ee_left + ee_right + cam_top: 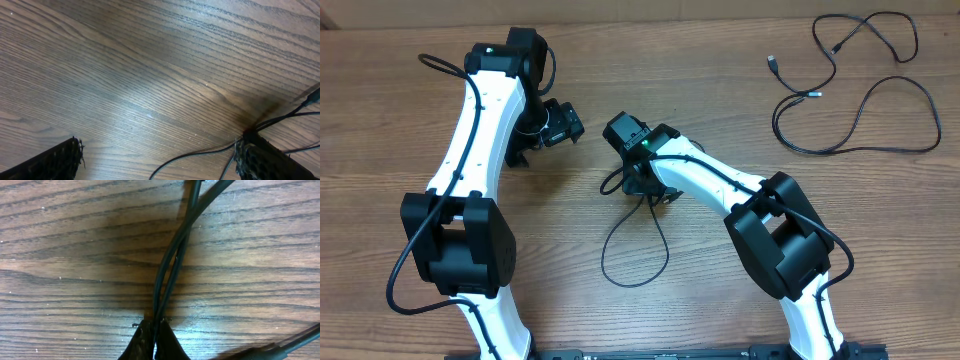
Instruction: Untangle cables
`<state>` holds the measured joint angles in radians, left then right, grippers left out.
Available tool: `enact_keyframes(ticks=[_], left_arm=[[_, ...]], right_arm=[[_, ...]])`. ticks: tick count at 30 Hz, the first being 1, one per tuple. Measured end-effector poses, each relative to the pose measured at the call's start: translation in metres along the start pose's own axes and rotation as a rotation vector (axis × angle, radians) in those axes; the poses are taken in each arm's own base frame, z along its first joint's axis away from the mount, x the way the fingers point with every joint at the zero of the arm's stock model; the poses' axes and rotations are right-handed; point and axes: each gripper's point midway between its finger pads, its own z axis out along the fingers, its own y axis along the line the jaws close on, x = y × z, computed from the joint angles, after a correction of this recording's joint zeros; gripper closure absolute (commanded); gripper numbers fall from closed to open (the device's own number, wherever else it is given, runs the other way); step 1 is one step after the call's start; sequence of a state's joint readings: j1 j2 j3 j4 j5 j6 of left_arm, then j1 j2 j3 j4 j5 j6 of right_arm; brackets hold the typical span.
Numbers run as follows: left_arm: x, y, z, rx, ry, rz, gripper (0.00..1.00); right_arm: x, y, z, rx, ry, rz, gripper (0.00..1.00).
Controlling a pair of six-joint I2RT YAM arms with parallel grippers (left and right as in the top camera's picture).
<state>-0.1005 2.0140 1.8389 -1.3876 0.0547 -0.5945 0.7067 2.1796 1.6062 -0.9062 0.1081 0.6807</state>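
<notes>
Overhead looks down; wrist views hug table [150,75], share cables [170,265].

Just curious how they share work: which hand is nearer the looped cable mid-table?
Right. The right hand pinches the looped cable; the left hand hangs open just beside it.

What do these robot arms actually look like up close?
The left arm and right arm have white curved links, boxy black joints and thin black wires looping alongside. The right one shows a small green light. The fingers are black with a honeycomb texture.
</notes>
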Motion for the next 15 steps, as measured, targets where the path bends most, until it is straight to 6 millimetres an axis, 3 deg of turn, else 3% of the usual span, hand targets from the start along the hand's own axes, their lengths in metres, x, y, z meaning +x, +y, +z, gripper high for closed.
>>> enact_keyframes(ticks=[15], left_arm=[[0.0, 0.0001, 0.0, 0.0, 0.0, 0.0, 0.0]], right_arm=[[0.0006, 0.0006, 0.0, -0.004, 0.004, 0.0, 0.96]])
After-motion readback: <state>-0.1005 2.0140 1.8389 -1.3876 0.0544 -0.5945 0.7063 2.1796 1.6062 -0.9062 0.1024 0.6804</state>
